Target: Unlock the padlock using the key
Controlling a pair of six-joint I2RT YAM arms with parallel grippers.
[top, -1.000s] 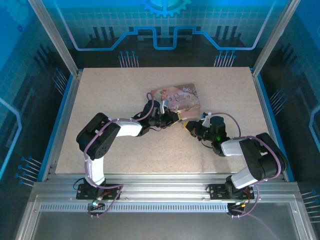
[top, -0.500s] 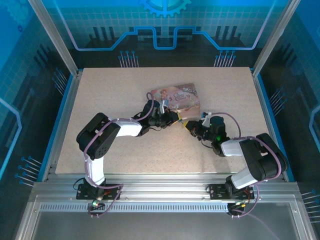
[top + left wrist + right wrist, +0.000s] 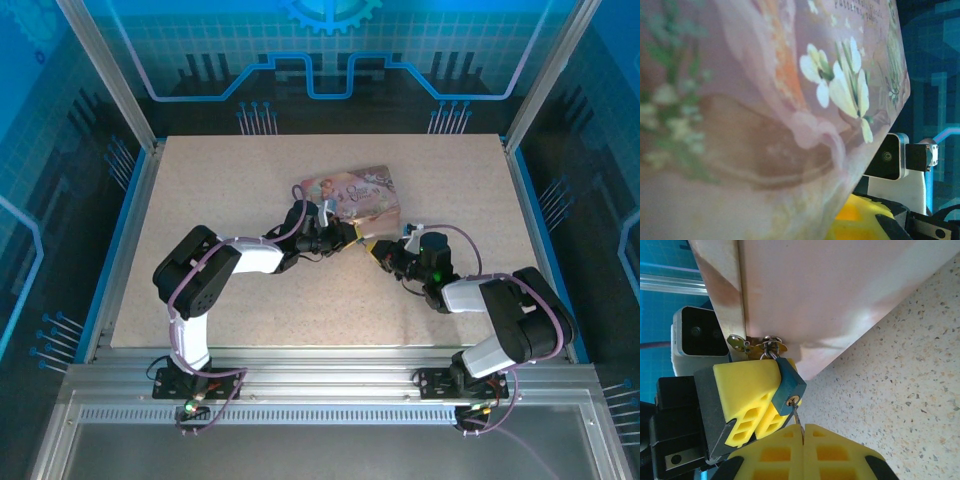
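nothing has visibly moved since the earlier frames: both arms sit as they did, meeting at the near corner of the box. from the top view, the left hand (image 3: 348, 237) and the right hand (image 3: 380, 254) point at each other, almost tip to tip, just in front of the pink tin box (image 3: 358, 192) lying on the counter (image 3: 220, 190); the lock itself is too small to make out here. the left wrist view looks close along the flowered lid of the box, and the left fingers' state cannot be read there. the right wrist view decides things: the padlock (image 3: 789, 385) hangs by its shackle from the hasp rings (image 3: 771, 346) at the box's edge, its teal body lying flat against a yellow finger of the left hand, which looks nearly closed and, i judge, pinches the body, though its second finger is hidden. the right hand is closed tight on the key (image 3: 796, 416), whose thin shaft runs straight up from the fingertips into the keyhole at the padlock's lower end, roughly in line with the padlock's long axis. the coming move, as i judge it, is a twist about that shaft. count: one padlock, one key, one tin box, two hands.
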